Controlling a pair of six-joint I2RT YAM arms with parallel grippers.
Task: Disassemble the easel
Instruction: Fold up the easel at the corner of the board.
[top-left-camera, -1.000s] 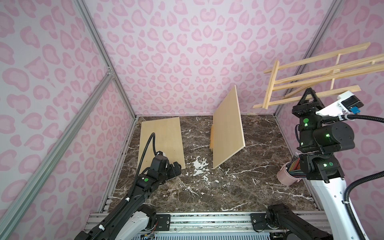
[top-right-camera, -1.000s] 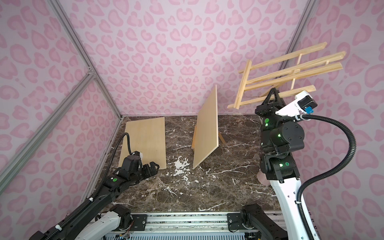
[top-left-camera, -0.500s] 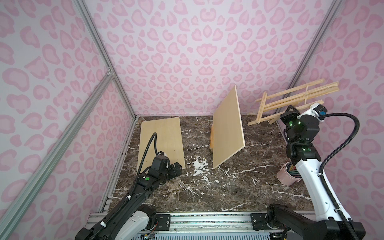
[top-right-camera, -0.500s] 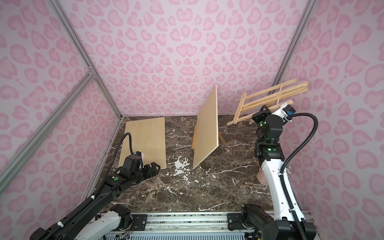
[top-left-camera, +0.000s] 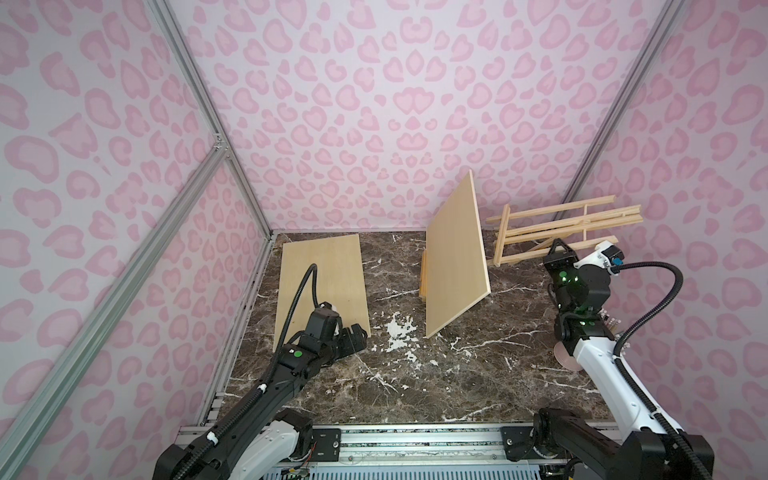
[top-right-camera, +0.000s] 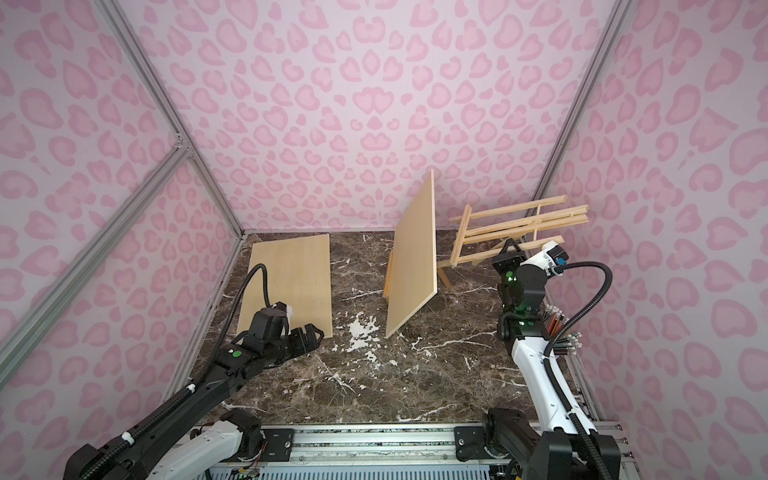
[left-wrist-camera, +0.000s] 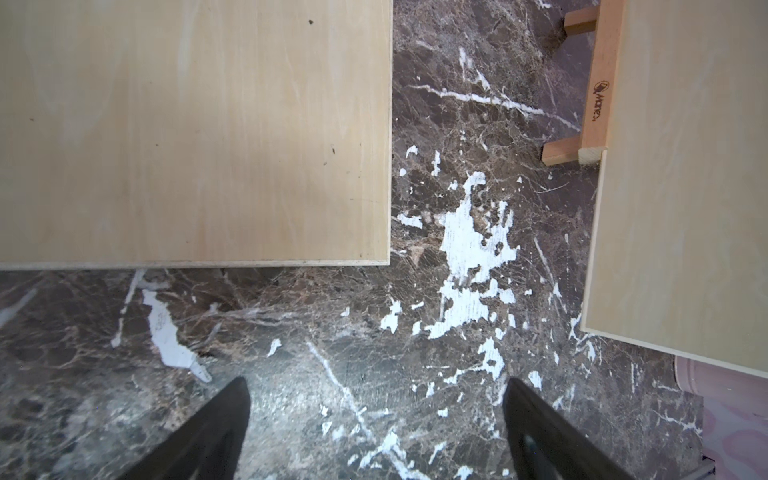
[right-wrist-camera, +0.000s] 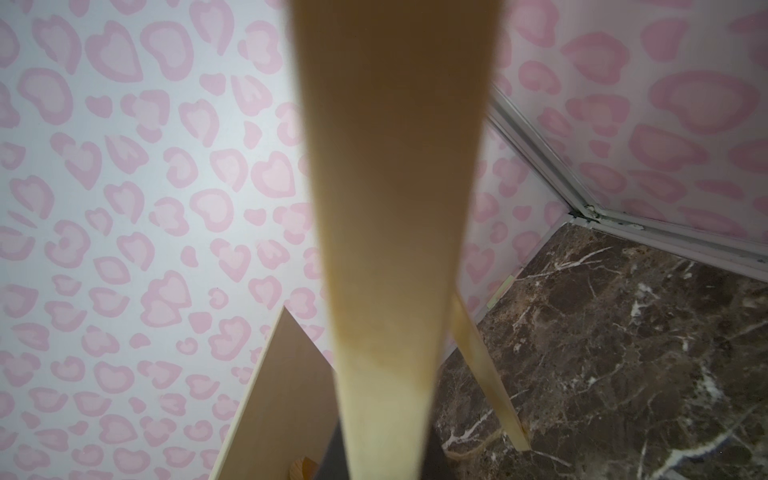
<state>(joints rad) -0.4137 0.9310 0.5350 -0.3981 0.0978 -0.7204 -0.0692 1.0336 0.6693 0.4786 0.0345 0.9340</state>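
While the right jaws pinch the tilted easel (top-left-camera: 582, 222), the left jaws gape well away.

Open marble floor (top-left-camera: 415, 374) between flat board (top-left-camera: 322, 274) and leaning board (top-left-camera: 455, 257)

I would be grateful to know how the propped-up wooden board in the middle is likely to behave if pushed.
The propped board stands steeply on edge against a small wooden support, so a push would probably topple it. It looks thin and flat, so likely stiff and fairly light. Its smooth face may slip in a grip.
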